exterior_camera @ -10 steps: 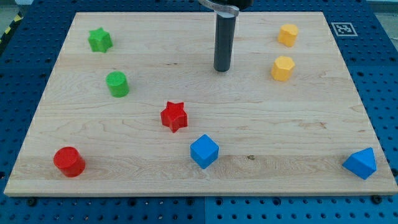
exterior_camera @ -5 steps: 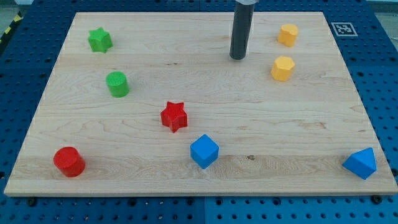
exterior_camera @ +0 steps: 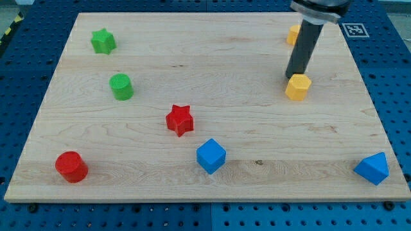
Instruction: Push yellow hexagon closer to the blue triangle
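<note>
Pale wood board [exterior_camera: 192, 64] — my tip [exterior_camera: 293, 77] touching yellow hexagon [exterior_camera: 298, 88]; no jaws visible.

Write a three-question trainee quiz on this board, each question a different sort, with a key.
1. True or false: my tip is right at the upper-left edge of the yellow hexagon.
2. Which block lies nearest the view's bottom-right corner? A red star; B blue triangle; C green cylinder.
3. Fill in: the rod partly hides a second ______ block near the view's top.

Key: 1 true; 2 B; 3 yellow.
</note>
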Tool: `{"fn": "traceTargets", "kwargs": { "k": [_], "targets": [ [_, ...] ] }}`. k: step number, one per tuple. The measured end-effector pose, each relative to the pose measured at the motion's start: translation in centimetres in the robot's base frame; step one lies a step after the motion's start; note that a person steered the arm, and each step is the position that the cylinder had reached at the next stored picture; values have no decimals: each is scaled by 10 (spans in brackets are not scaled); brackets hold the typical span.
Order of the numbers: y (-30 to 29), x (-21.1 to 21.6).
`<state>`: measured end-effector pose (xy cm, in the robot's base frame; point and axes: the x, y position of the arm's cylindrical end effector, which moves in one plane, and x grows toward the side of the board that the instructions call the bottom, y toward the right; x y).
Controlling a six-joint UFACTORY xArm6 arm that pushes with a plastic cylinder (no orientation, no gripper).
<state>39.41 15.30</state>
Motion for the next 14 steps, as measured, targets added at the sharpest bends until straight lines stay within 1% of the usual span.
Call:
{"fn": "traceTargets", "kwargs": {
  "k": [1,2,3,4,5,7,8,9,10,11,12,13,14],
  "targets": [
    [-21,4],
    [22,29],
    [29,61],
    [31,72],
    [63,72],
    [98,92],
    [105,81],
    [123,95],
    [128,104],
    [130,129],
    [130,133],
    [125,123],
    [97,108]
  ]
}}
